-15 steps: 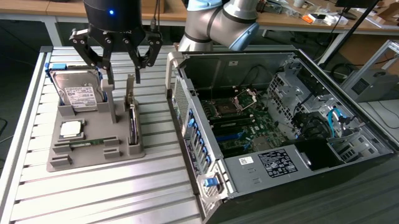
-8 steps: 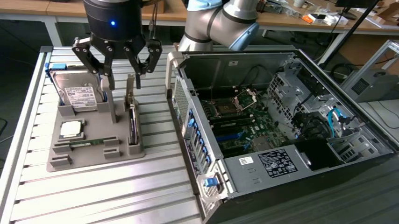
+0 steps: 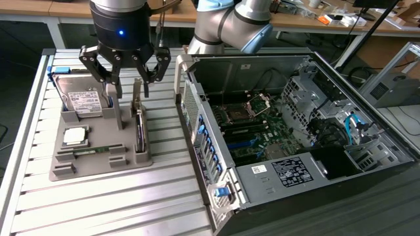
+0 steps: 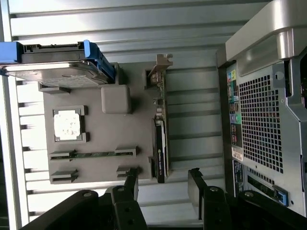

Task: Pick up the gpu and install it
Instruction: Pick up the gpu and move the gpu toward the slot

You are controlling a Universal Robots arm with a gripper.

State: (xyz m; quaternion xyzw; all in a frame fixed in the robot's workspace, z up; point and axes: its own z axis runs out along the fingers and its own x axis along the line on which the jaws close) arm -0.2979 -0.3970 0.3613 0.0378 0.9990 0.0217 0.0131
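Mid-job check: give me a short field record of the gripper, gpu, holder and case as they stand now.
gripper: black gripper, open, hovering over the gpu, nothing gripped
gpu: thin dark gpu with silver bracket, standing on edge in the tray, not picked up
holder: grey moulded tray
case: open silver computer case, on the exterior view's right of the tray, no card installed yet

- A robotics or electronics lab: a jointed robot arm [image 3: 223, 24] stands over a ribbed metal surface [image 3: 131, 211]
- An opened desktop computer case [image 3: 367, 162] lies on its side, its motherboard [image 3: 256, 132] and cabling bare
- A grey fixture tray [image 3: 98, 169] holds loose computer parts in moulded slots
- Wooden workbenches [image 3: 298, 22] behind carry small tools and clutter
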